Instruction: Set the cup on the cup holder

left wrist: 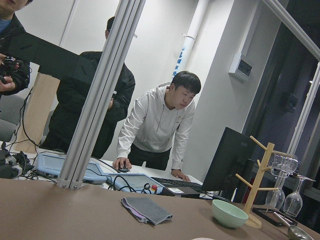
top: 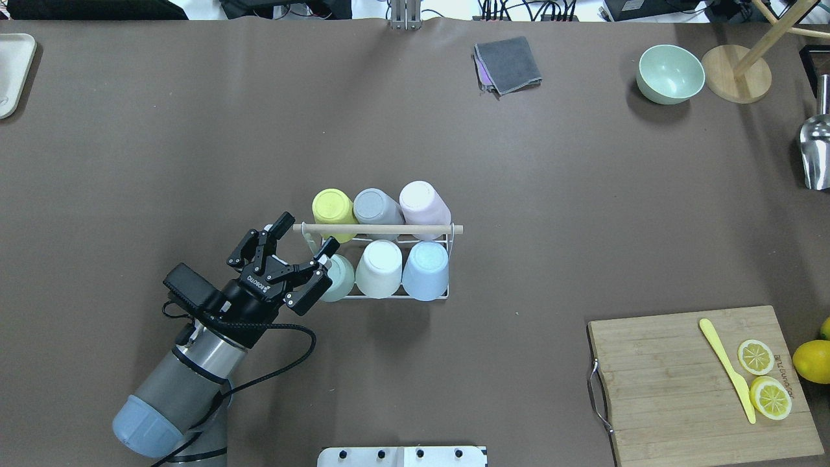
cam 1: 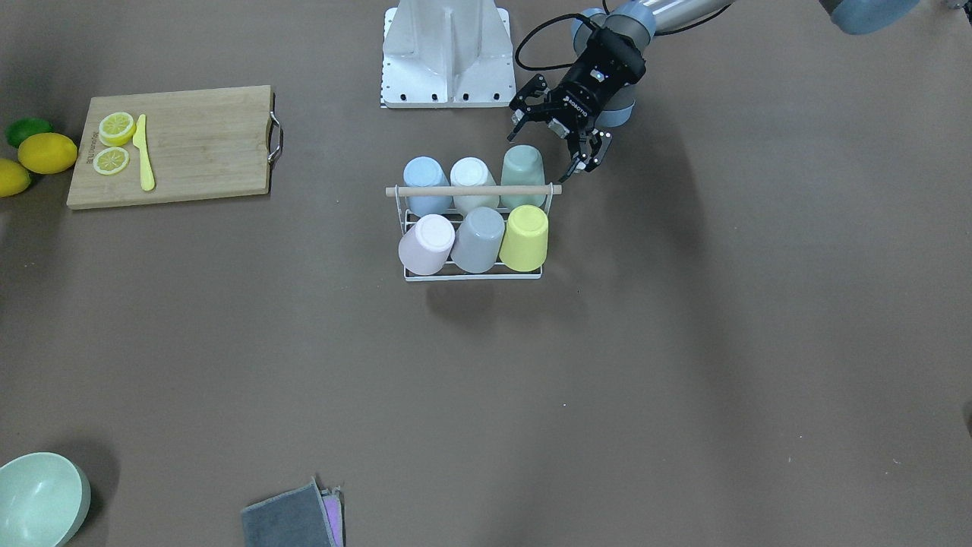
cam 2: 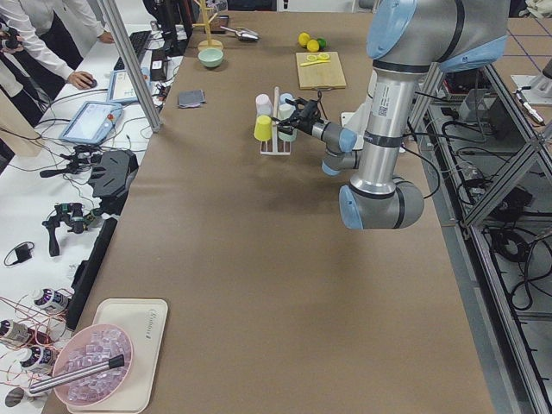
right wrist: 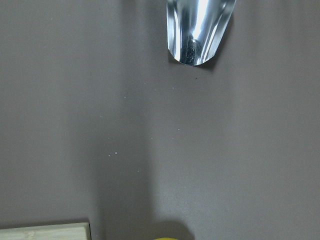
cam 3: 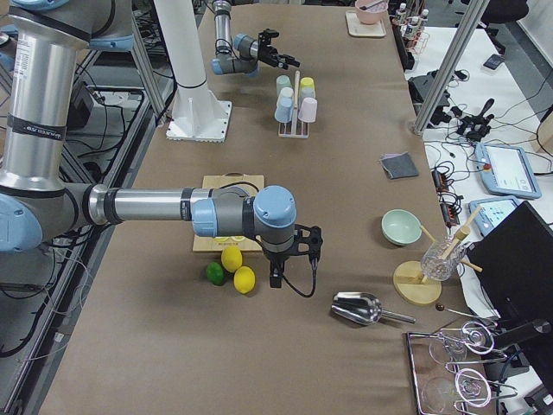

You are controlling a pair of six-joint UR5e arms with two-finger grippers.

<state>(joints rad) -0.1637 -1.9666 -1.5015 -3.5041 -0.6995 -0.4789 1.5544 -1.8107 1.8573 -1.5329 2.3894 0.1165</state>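
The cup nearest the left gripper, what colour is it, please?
Sage green cup; the exterior front-facing view shows it best.

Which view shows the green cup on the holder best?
Exterior front-facing: the green cup shows clearly. Overhead, the left end effector hides part; side views show it tiny; wrist views miss it.

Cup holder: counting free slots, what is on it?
Six upside-down cups: pink, grey, yellow in one row; blue, white, green in the other. The prongs under them are hidden.
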